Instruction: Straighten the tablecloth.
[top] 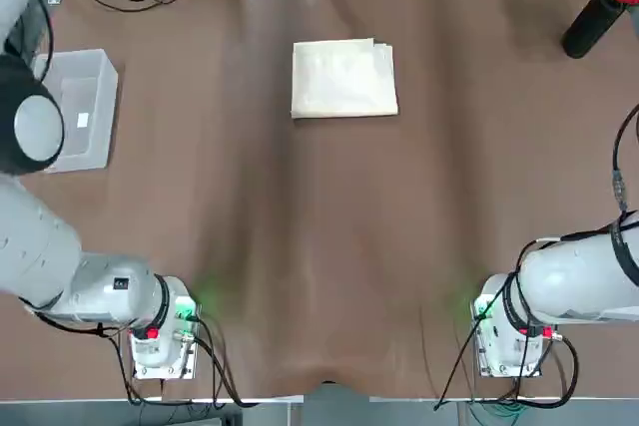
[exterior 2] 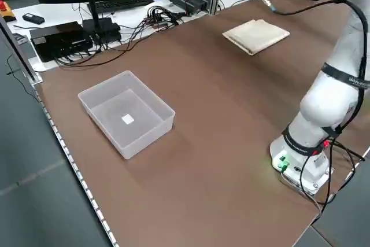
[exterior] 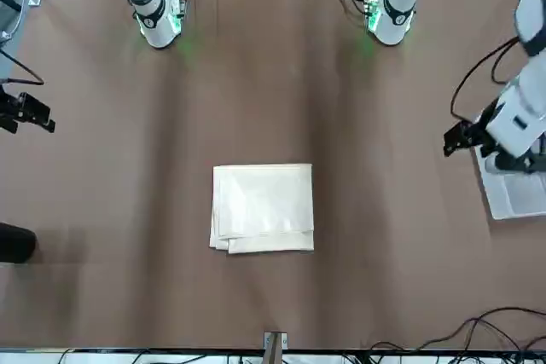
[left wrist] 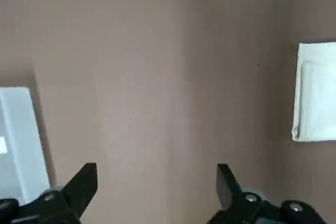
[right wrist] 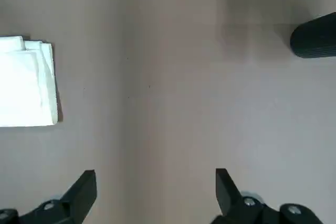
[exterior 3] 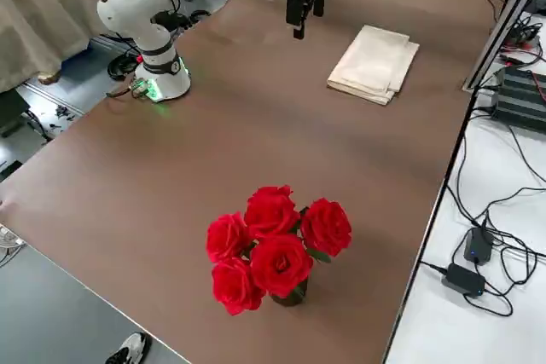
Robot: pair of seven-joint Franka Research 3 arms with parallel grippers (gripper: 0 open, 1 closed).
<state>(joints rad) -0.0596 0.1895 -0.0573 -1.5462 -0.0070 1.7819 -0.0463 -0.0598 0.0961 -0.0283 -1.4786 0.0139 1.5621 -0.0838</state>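
While both robot arms hang over the brown-covered table (top: 349,197), a clear plastic box (top: 85,112) with a small white label on its floor sits at the far left of the scene. The left gripper (left wrist: 157,182) hovers beside it, raised above the surface, its fingers wide apart with nothing between them.

Near the middle of the table's width, toward the edge across from the arms' bases, the cream tablecloth (top: 342,82) lies flat in a folded, layered rectangle. Its layers do not quite line up: along the side toward the right arm, under-layers peek out past the top one, stepping the outline at the far corner. Neither gripper touches the cloth.

Farther right, the right gripper (right wrist: 156,184) hangs above the table, well apart from the fabric, its fingers also spread and empty. At the far right, a dark ribbed vase (top: 594,22) holds a bunch of red roses (exterior 3: 277,249), closer to the edge across from the robot
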